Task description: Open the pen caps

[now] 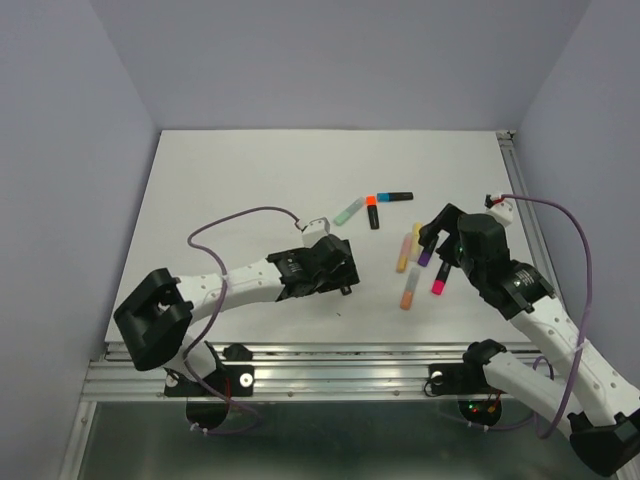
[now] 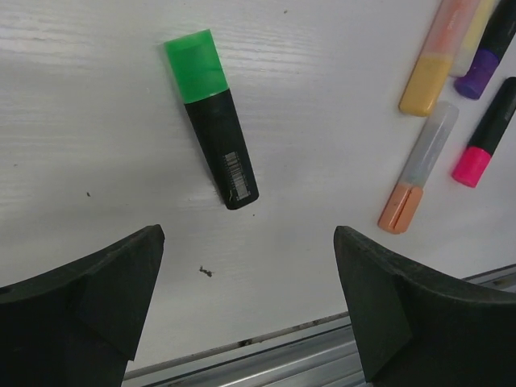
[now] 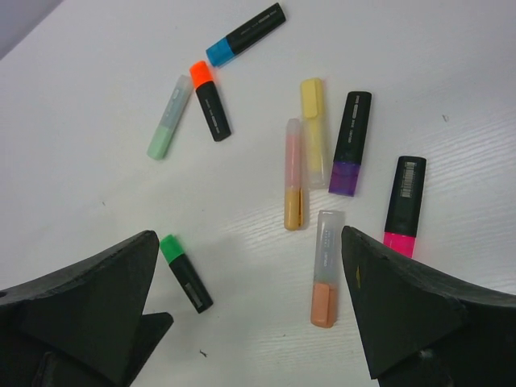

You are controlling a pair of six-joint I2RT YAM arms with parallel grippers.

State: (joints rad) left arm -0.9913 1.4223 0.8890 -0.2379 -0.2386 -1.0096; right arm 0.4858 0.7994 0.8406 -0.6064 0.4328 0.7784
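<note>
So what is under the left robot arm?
A black highlighter with its green cap on lies on the white table below the open left end effector. From above, that end effector hides it.

No legible text. Barcode on green-capped highlighter (image 2: 214, 121) body; white print on purple-capped highlighter (image 3: 352, 139) too small to read.

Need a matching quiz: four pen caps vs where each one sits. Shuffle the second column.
Caps:
1. green cap
2. blue cap
3. pink cap
4. purple cap

Places:
A. farthest right in the right wrist view
B. right beside the yellow pastel highlighter
C. on the lone highlighter ahead of the left gripper
D. near the orange cap, at the top of the right wrist view

Pairs: 1-C, 2-D, 3-A, 4-B
</note>
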